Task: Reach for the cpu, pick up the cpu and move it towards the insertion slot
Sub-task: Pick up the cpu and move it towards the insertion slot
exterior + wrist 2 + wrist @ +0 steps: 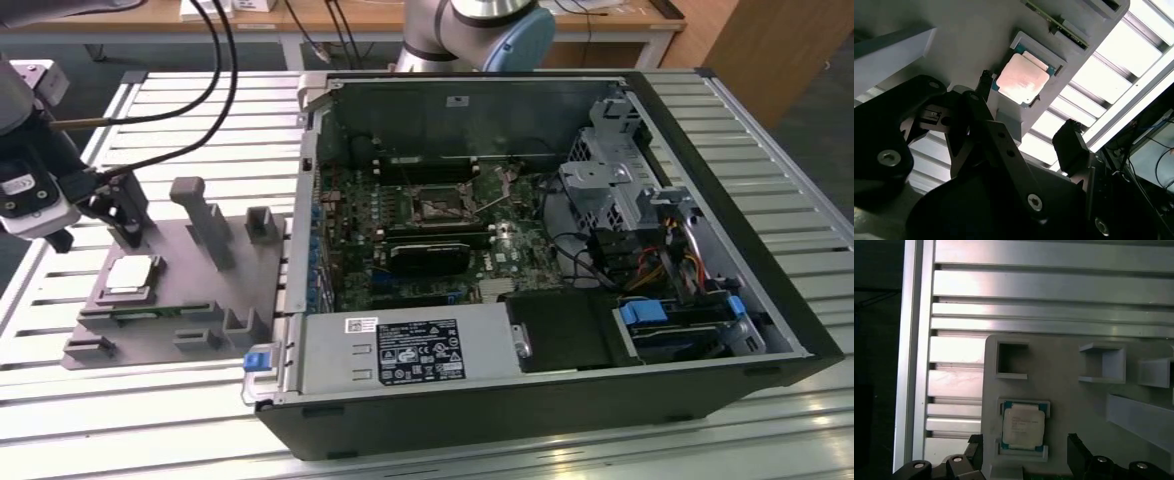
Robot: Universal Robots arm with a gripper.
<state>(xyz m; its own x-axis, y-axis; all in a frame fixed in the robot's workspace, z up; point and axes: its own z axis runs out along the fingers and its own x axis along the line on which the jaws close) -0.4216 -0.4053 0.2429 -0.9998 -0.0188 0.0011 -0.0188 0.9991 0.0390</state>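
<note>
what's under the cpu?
The cpu lies flat in a shallow framed recess of the grey fixture tray, which rests on the slatted metal table. The chip covers the recess floor beneath it, so that cannot be seen.

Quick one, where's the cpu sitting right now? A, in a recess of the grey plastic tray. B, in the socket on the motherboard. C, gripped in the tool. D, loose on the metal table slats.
A: in the first wrist view the cpu lies flat in its recess of the grey tray, while the tool is open and grips nothing.
</note>
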